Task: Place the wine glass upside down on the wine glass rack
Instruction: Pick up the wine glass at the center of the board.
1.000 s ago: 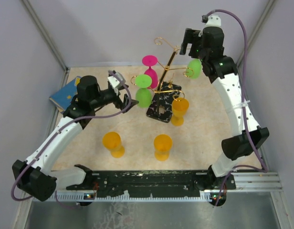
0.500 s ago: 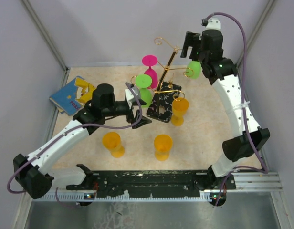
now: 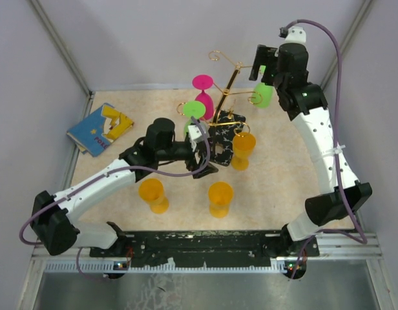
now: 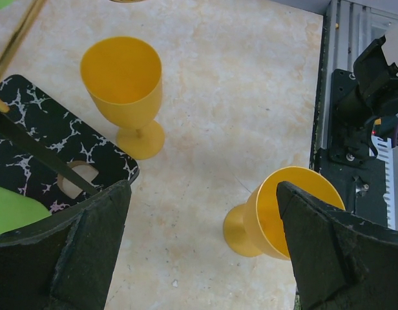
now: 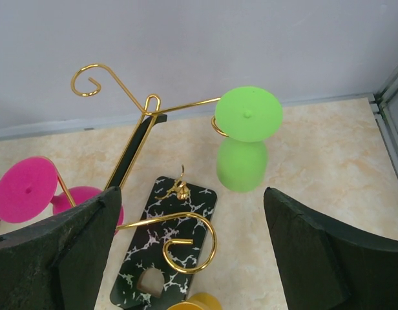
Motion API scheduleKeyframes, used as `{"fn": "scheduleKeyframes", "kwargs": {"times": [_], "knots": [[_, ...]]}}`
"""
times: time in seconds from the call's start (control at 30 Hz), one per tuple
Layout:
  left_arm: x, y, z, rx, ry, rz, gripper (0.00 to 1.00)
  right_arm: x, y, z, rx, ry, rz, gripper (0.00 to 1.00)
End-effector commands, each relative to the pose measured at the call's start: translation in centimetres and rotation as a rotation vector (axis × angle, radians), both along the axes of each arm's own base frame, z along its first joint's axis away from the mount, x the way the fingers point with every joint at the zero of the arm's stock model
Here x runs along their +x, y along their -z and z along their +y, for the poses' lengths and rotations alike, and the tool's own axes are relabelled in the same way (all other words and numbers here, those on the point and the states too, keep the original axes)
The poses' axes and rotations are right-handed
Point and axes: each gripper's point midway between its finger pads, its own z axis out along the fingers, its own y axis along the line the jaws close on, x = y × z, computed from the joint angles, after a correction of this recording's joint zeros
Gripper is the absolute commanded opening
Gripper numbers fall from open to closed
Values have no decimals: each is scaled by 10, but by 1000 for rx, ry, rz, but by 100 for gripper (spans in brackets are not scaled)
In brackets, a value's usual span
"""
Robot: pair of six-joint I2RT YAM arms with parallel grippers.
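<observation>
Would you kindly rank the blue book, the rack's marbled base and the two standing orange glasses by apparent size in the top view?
1. blue book
2. marbled base, partly covered
3. left orange glass and right orange glass: alike, unranked

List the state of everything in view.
Rack, upright.
Pink glass, hung upside down.
Left green glass, hung upside down.
Right green glass, hung upside down.
Left orange glass, upright.
Middle orange glass, upright.
Right orange glass, upright.
Book, closed.
Left hand, open.
Right hand, open.
</observation>
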Motion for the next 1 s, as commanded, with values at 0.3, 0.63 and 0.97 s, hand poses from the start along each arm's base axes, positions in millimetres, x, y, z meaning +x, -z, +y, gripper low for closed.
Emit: {"fn": "scheduleKeyframes", "kwargs": {"times": [0.3, 0.63, 0.97], "knots": [[-11, 14, -29, 75, 58, -15, 99, -15, -9, -17, -30, 35, -35, 91], [16, 26, -45, 126, -58, 24, 99, -16, -17, -20, -2, 49, -71, 91], [22, 31, -63, 58, -98, -115, 99, -22, -20, -30, -30, 83, -98, 91]]}}
